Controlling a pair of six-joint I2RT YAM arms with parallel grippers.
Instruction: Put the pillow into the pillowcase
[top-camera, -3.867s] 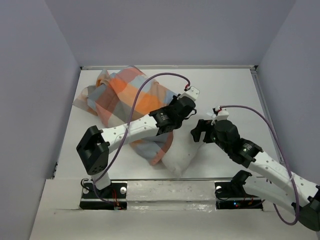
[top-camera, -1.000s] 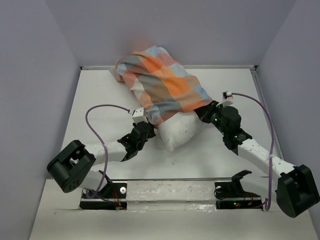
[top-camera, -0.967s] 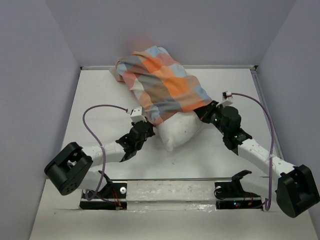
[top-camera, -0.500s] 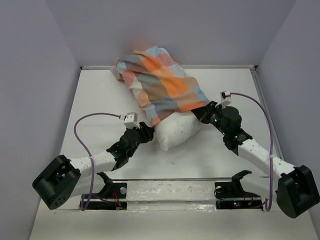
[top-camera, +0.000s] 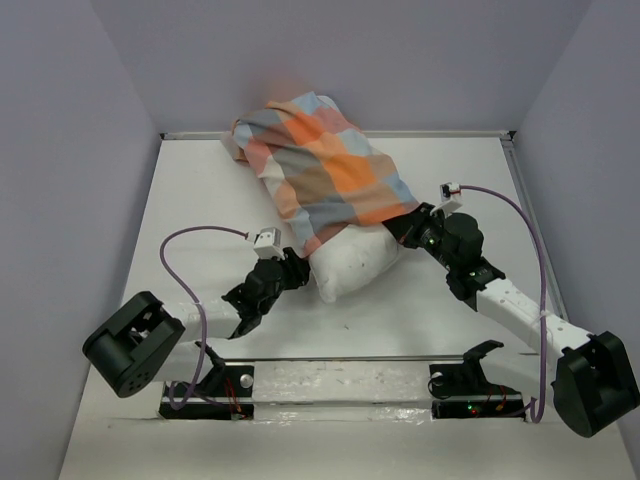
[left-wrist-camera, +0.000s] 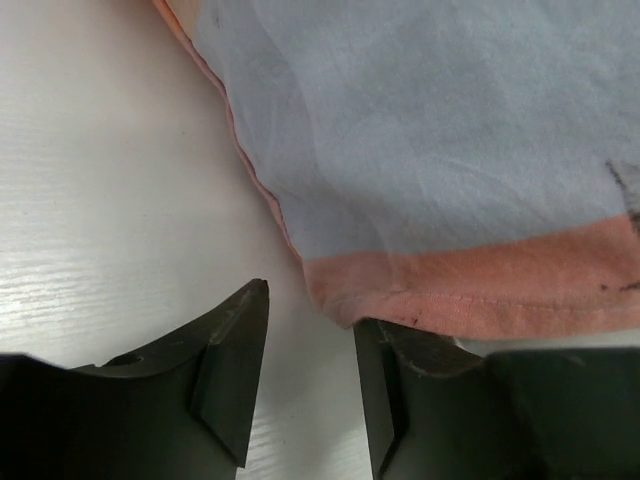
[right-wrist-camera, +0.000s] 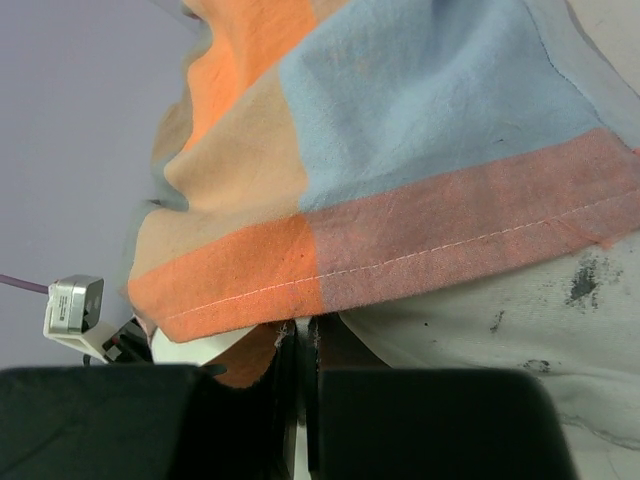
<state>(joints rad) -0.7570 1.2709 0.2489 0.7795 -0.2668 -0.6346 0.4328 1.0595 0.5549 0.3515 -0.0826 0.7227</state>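
Observation:
The checked orange, peach and blue pillowcase (top-camera: 330, 170) covers most of the white pillow (top-camera: 352, 268), whose near end sticks out toward the arms. My left gripper (top-camera: 298, 270) sits low beside that bare end, on its left. In the left wrist view the left gripper (left-wrist-camera: 310, 315) is open over bare table, and the pillowcase's peach hem (left-wrist-camera: 470, 295) lies just beyond its right finger (left-wrist-camera: 385, 385). My right gripper (top-camera: 403, 228) is at the pillow's right side. In its wrist view the right gripper (right-wrist-camera: 303, 345) is shut on the pillowcase hem (right-wrist-camera: 330, 265), with smudged pillow (right-wrist-camera: 500, 320) beside it.
The white table (top-camera: 200, 200) is boxed in by lilac walls (top-camera: 70, 200) on the left, back and right. The bundle's far end leans on the back wall. A cable (top-camera: 190, 250) loops from the left wrist.
My left gripper has opened and let go of the pillowcase edge, and its arm has shifted a little toward me. The pillow's bare end slid slightly left. The right arm moved a little and its gripper closed.

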